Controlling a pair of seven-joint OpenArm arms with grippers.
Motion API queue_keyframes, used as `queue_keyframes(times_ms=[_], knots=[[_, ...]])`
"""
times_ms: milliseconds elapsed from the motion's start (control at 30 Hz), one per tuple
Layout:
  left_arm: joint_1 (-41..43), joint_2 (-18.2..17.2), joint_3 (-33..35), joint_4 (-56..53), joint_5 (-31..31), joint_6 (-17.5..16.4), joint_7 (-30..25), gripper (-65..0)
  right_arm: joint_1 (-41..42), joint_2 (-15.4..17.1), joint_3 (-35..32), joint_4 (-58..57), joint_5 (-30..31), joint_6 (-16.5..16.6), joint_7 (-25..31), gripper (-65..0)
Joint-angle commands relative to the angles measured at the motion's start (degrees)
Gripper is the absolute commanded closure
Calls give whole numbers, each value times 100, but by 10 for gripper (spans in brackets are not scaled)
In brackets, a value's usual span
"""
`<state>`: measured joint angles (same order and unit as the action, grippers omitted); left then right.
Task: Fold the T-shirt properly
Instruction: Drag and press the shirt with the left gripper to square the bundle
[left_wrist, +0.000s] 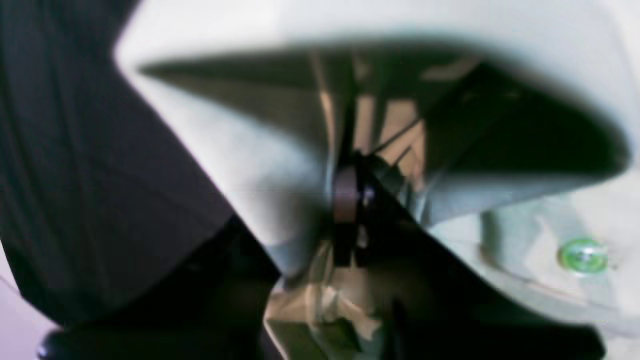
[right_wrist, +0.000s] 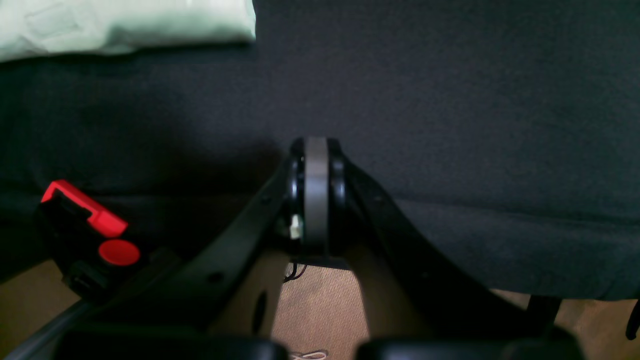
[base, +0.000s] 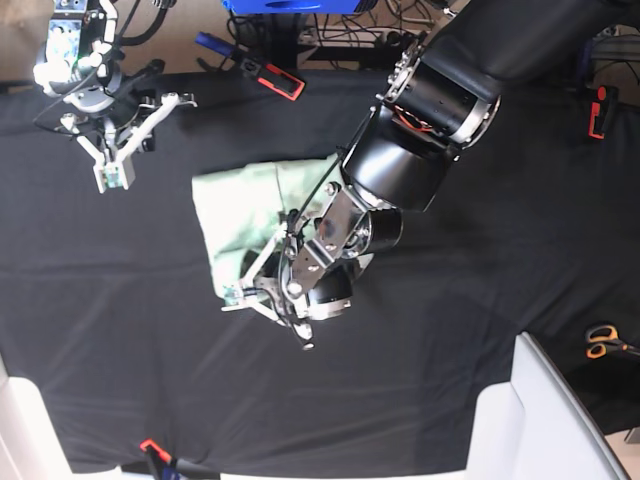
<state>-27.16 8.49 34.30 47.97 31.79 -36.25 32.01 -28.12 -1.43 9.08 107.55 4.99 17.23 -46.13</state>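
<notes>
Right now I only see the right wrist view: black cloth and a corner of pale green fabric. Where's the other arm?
Observer: The left gripper is at the T-shirt's edge, apparently pinching the fabric.
Operator: Is the shirt lying flat?
Observer: No, it's bunched and partly folded on the black table cloth.
Operator: Anything else around?
Observer: Orange-handled scissors lie near the base view's right edge.

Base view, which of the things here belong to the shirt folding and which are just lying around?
Part of the job:
- T-shirt, partly folded on the black table cloth
- left tool, pinching the shirt's edge
- right tool, shut and off the shirt

Just lying about:
- scissors at the table's edge
- red and black clamps at the far edge
</notes>
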Motion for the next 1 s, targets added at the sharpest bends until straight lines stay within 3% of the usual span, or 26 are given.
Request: queue_keyframes(times_ms=[0, 233, 667, 967], knots=[[-216, 51, 11, 96, 8, 43, -58, 0, -6, 7, 11, 89, 32, -5, 90, 0], [-243, 51, 530, 87, -10, 43, -58, 0, -6, 7, 11, 89, 32, -5, 90, 0], [-243, 51, 512, 140, -10, 43, -58, 0, -6, 7, 11, 89, 32, -5, 90, 0], [-427, 51, 539, 430, -10, 43, -76, -255, -6, 7, 11, 89, 32, -5, 72, 0]])
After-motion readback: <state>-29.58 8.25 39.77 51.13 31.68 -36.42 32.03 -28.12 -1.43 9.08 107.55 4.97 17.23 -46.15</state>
